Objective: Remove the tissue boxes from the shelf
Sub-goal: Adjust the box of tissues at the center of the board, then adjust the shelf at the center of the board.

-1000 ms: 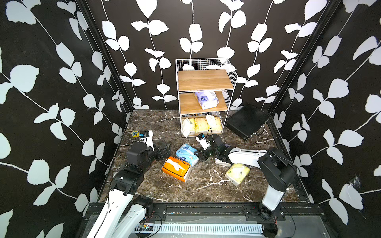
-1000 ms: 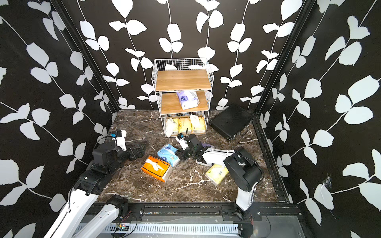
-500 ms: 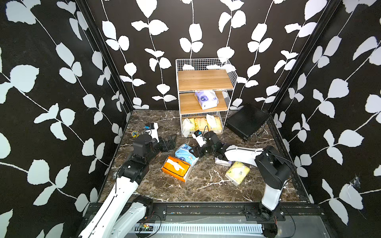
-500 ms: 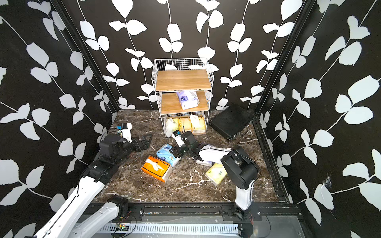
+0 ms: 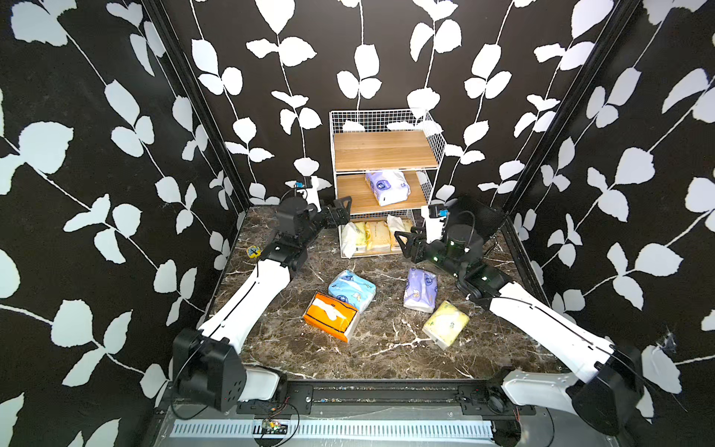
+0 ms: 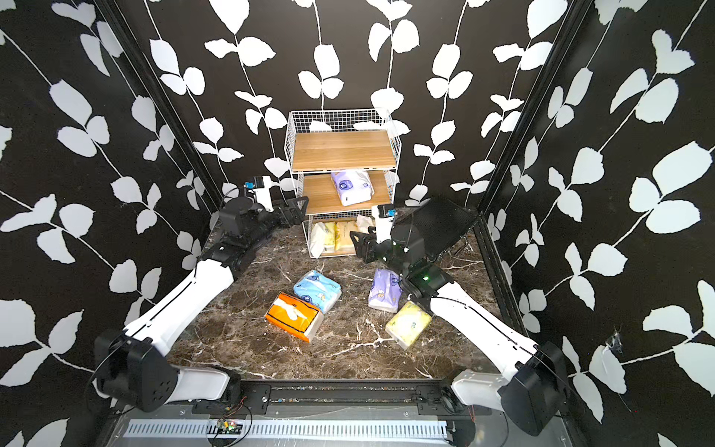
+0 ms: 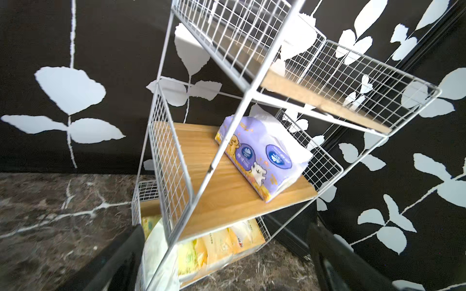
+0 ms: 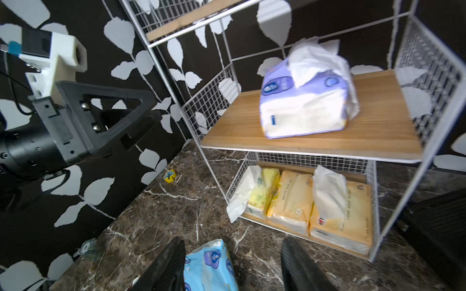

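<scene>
The shelf (image 5: pixel 383 149) stands at the back wall. A lavender pack (image 5: pixel 387 187) (image 7: pixel 262 156) (image 8: pixel 305 100) lies on its middle board, and yellow packs (image 5: pixel 373 234) (image 8: pixel 302 201) fill the bottom tier. On the floor lie a light blue pack (image 5: pixel 352 289), an orange box (image 5: pixel 330 316), a second lavender pack (image 5: pixel 419 289) and a pale yellow pack (image 5: pixel 445 323). My left gripper (image 5: pixel 340 211) (image 7: pixel 224 264) hangs open and empty at the shelf's left front corner. Open and empty too, my right gripper (image 5: pixel 404 242) (image 8: pixel 233 267) hovers before the bottom tier's right end.
A flat black ribbed case (image 5: pixel 479 216) leans at the back right, close behind my right wrist. A small yellow round thing (image 5: pixel 253 252) lies by the left wall. Black leaf-patterned walls close in three sides.
My left gripper has risen from the floor's left side to the shelf's left front corner. My right arm has stretched out and its gripper has moved back and right, toward the bottom tier.
</scene>
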`<action>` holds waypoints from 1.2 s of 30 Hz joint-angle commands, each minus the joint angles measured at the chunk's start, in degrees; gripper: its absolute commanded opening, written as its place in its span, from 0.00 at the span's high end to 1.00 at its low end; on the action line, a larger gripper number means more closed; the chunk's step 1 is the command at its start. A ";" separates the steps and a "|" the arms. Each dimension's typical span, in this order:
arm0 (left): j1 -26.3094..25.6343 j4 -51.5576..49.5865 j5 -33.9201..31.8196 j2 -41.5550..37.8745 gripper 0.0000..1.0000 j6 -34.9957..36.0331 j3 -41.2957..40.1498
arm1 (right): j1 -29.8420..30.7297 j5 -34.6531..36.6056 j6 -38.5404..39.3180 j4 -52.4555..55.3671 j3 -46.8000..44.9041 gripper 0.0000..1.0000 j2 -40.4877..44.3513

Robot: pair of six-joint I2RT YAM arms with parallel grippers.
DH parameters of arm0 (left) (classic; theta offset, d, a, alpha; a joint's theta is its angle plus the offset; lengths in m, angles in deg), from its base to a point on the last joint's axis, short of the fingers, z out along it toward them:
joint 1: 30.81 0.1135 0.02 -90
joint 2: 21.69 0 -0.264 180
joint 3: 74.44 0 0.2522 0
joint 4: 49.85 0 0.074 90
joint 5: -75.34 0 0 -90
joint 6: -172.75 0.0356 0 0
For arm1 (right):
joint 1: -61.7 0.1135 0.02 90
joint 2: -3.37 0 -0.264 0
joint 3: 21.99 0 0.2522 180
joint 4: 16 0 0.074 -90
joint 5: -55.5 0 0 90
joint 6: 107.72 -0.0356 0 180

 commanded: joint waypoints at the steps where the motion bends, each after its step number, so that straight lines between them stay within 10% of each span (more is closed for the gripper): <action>1: -0.38 5.77 0.53 1.75 0.01 2.21 2.32 | -0.48 0.32 -0.12 1.19 -2.53 0.39 3.96; 18: -9.25 6.06 -0.19 6.03 0.01 5.04 3.37 | -5.97 8.77 -1.12 5.50 -5.26 0.45 10.31; 36: -10.80 2.17 2.11 4.16 0.01 3.83 1.54 | -9.16 8.20 -15.63 -8.34 7.62 0.32 -7.67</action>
